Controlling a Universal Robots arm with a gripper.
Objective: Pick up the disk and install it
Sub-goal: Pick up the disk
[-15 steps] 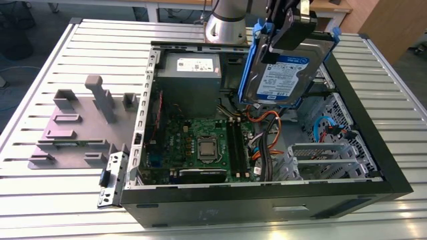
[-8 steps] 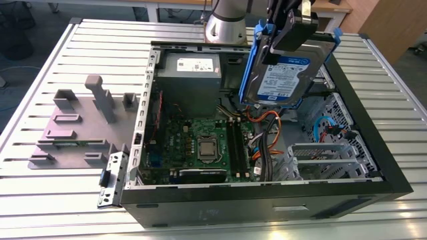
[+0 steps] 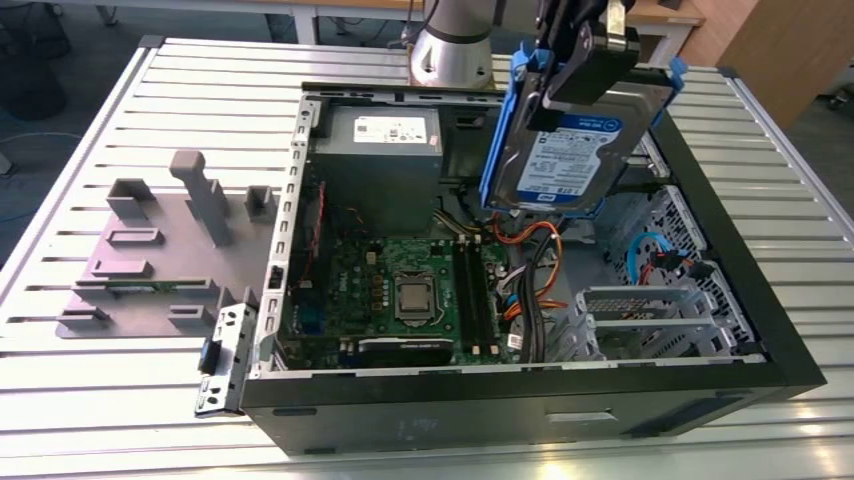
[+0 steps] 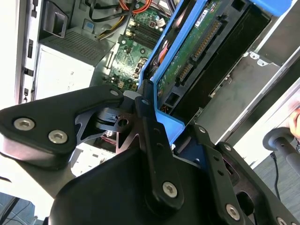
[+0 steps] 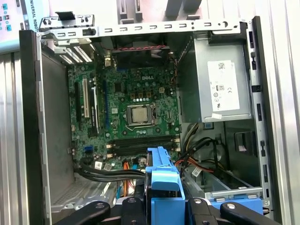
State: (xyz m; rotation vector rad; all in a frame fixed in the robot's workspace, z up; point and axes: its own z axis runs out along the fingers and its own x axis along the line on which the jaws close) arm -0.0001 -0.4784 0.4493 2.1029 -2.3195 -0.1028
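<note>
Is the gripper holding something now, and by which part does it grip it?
Yes. The gripper holds the disk by its upper end, clamped on the blue carrier rail, above the open computer case.

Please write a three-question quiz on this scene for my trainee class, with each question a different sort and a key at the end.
1. True or false: the disk lies flat on the floor of the computer case.
2. Multiple choice: the gripper has its jaws shut on: A the disk; B an orange cable; C a memory stick.
3. Short answer: in the exterior view, on which side of the computer case does the grey fixture plate lie?

Key: 1 false, it is held tilted above the open case; 2 A; 3 the exterior view's left.
</note>
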